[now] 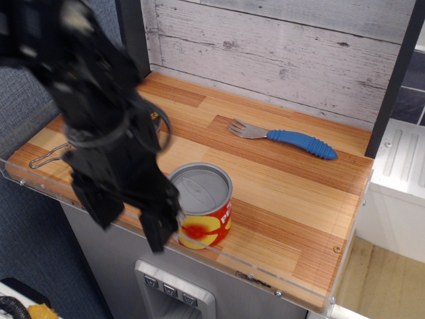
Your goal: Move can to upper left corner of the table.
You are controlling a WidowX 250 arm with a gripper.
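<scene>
The can, with a grey lid and a yellow-and-red label, stands upright near the front edge of the wood-plank table. My black gripper hangs low at the front edge, just left of the can. Its jaws look open and hold nothing. The right finger overlaps the can's left side in this view; I cannot tell whether it touches. The arm is blurred by motion. The table's upper left corner is bare wood.
A fork with a blue handle lies at the back right. The steel pan is mostly hidden behind my arm; only its wire handle shows at the left. A clear plastic rim runs along the front edge.
</scene>
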